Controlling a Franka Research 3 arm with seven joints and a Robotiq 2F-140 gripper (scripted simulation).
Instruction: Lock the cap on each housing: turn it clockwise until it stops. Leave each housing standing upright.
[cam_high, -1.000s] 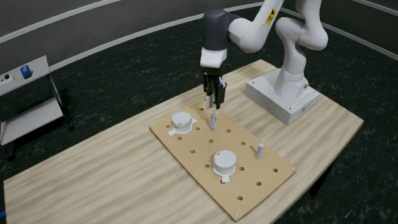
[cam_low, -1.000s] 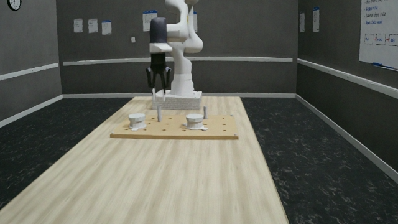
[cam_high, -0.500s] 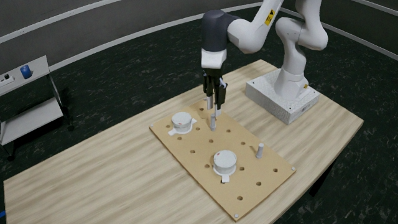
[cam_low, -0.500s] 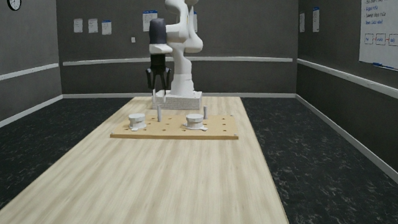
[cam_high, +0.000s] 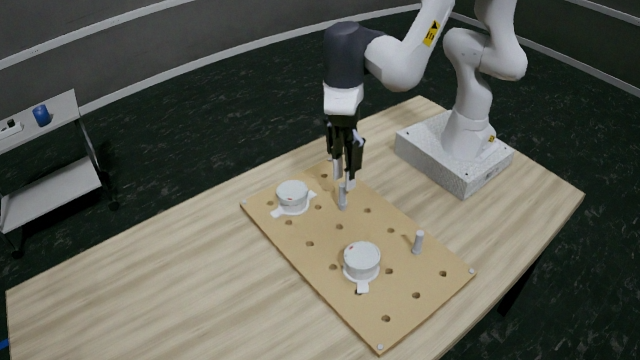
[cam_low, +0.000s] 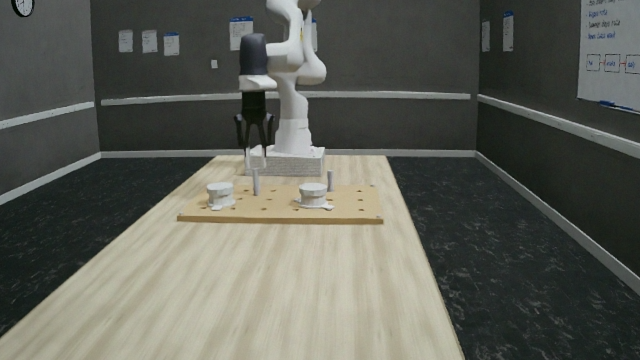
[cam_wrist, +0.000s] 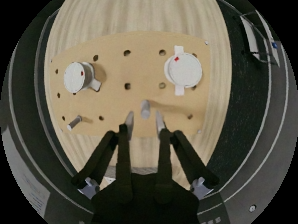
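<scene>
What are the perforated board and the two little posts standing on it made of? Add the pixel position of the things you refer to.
The perforated board (cam_high: 365, 227) (cam_low: 280, 212) (cam_wrist: 142, 67) looks like wood or fibreboard, matt: even tan faces and edge. The two posts (cam_high: 342, 197) (cam_high: 418, 242) (cam_low: 256, 182) (cam_low: 330, 181) (cam_wrist: 145, 109) (cam_wrist: 74, 123) are smooth plain grey, perhaps metal or plastic; the pictures don't settle which.

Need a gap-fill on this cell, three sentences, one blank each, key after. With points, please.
The pegboard (cam_high: 325, 260) (cam_low: 280, 215) (cam_wrist: 145, 65) carries ____ capped housings (cam_high: 361, 262) (cam_high: 292, 196) (cam_low: 313, 195) (cam_low: 220, 194) (cam_wrist: 183, 70) (cam_wrist: 76, 78).
Each cap bears a small mark coloured ____.
The item on the cart (cam_high: 77, 102) coloured ____ is a cylinder.

Missing words: two; red; blue
</scene>
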